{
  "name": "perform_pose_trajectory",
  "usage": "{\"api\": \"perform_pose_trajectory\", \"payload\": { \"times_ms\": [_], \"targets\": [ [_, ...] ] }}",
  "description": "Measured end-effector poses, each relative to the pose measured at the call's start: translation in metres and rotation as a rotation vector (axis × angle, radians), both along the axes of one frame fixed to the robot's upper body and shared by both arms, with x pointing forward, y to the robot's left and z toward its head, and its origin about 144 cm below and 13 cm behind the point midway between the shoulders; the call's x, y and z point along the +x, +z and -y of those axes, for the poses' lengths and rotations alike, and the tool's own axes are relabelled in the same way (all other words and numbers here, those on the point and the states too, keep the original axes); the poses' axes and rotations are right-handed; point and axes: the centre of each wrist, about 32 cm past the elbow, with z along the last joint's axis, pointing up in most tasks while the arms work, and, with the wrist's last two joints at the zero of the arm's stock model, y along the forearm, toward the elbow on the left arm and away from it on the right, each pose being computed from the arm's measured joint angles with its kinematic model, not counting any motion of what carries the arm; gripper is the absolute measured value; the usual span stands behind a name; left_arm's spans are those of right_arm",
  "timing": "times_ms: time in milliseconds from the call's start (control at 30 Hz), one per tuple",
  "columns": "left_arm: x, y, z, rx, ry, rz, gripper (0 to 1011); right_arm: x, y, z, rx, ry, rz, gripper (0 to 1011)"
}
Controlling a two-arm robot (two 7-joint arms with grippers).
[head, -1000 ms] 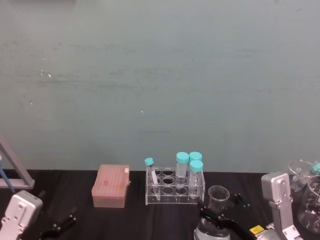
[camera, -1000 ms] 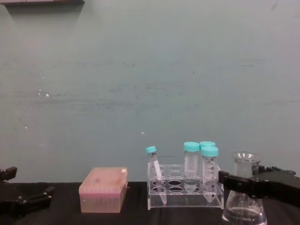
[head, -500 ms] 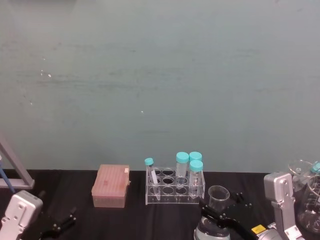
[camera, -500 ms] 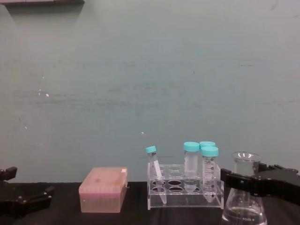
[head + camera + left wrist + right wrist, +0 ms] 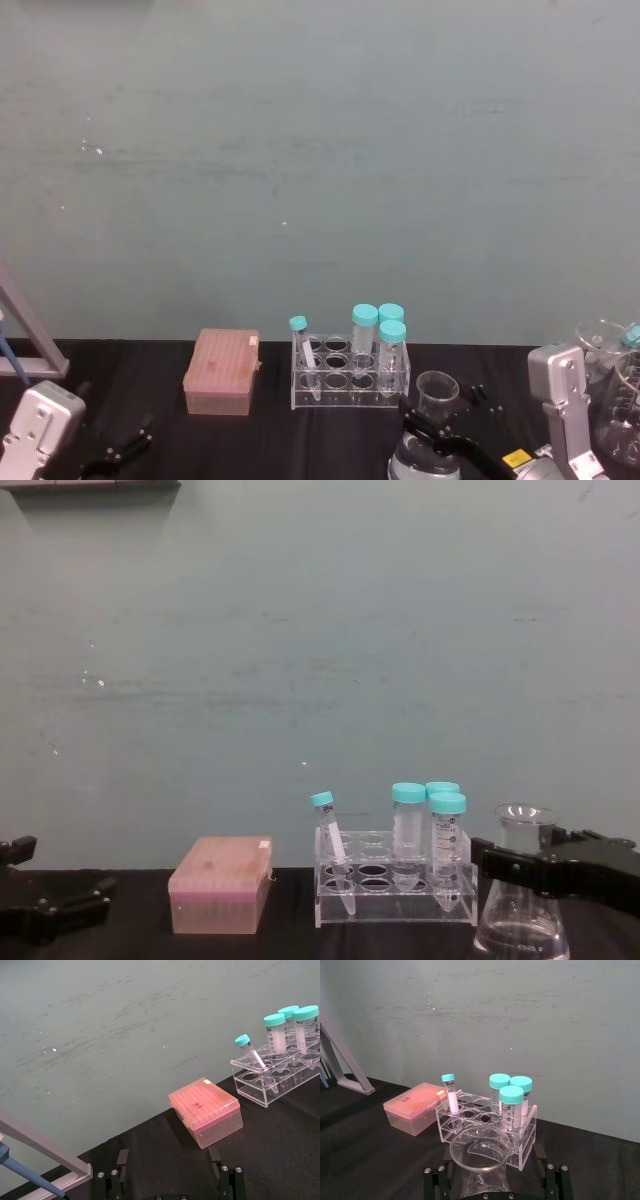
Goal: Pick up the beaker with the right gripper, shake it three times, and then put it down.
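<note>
The beaker [image 5: 522, 920], a clear conical flask, stands on the black table just right of the tube rack, and its flared rim [image 5: 437, 384] also appears in the head view. My right gripper [image 5: 530, 862] reaches in from the right with its black jaws on either side of the neck, open and apart from the glass. From the right wrist, the beaker [image 5: 480, 1152] sits centred between the spread fingers [image 5: 436, 1181]. Low at the left, my left gripper [image 5: 65, 870] rests open and holds nothing.
A clear rack [image 5: 395, 882] with several teal-capped tubes stands left of the beaker. A pink tip box [image 5: 220, 885] lies farther left. More glassware [image 5: 620, 400] crowds the far right edge. A metal stand [image 5: 25, 345] leans at the far left, and a wall closes the back.
My right gripper has begun to close around the beaker's neck. The beaker stays upright in the same spot, and the left arm has not moved.
</note>
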Motion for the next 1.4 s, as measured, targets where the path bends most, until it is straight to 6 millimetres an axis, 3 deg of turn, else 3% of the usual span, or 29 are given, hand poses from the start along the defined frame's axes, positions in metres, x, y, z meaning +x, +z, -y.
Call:
{"api": "perform_pose_trajectory", "payload": {
  "times_ms": [367,533,633,1400],
  "targets": [
    [0.0,0.0,0.0,0.0,0.0,0.0,1000,0.0002,0.0001,0.0,0.0,0.0,-0.001,721],
    [0.0,0.0,0.0,0.0,0.0,0.0,1000,0.0002,-0.0001,0.0,0.0,0.0,-0.002,518],
    [0.0,0.0,0.0,0.0,0.0,0.0,1000,0.0002,-0.0001,0.0001,-0.001,0.0,-0.003,461],
    [0.0,0.0,0.0,0.0,0.0,0.0,1000,-0.0004,0.0081,0.0034,-0.011,0.0,0.033,456]
  ]
}}
